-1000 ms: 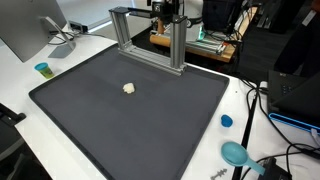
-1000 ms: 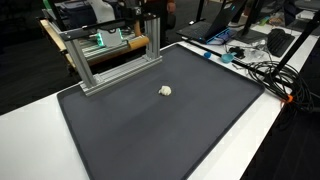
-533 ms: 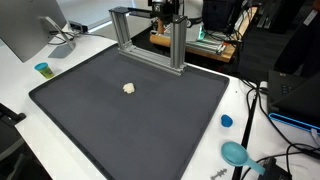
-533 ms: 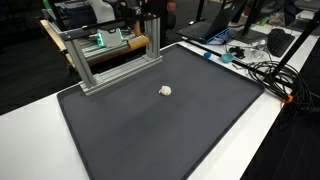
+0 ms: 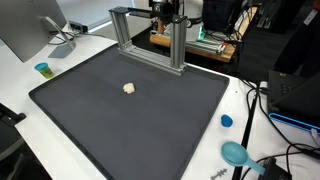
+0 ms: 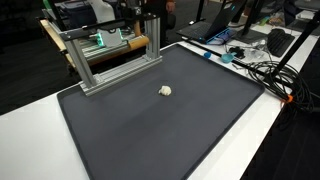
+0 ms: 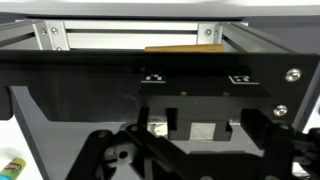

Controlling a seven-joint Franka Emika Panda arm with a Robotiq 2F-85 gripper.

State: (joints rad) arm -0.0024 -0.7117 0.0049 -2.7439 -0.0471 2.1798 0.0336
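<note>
A small white crumpled lump (image 5: 129, 88) (image 6: 166, 90) lies alone on the black mat (image 5: 130, 125) (image 6: 150, 130). At the mat's far edge stands an aluminium frame (image 5: 150, 40) (image 6: 110, 55). My gripper (image 7: 190, 150) is behind that frame, far from the lump. In an exterior view the dark arm (image 5: 165, 10) shows just above the frame's top bar. The wrist view looks along the frame's rail (image 7: 130, 35) and a dark panel. The gripper's dark fingers (image 7: 115, 155) stand wide apart at the bottom, open, with a black block between them.
A monitor (image 5: 25, 25) and a small cup (image 5: 42, 69) stand at one side of the mat. A blue cap (image 5: 227, 121), a teal round thing (image 5: 235, 153) and cables (image 5: 260, 100) (image 6: 265, 70) lie at the other. Lab gear sits behind the frame.
</note>
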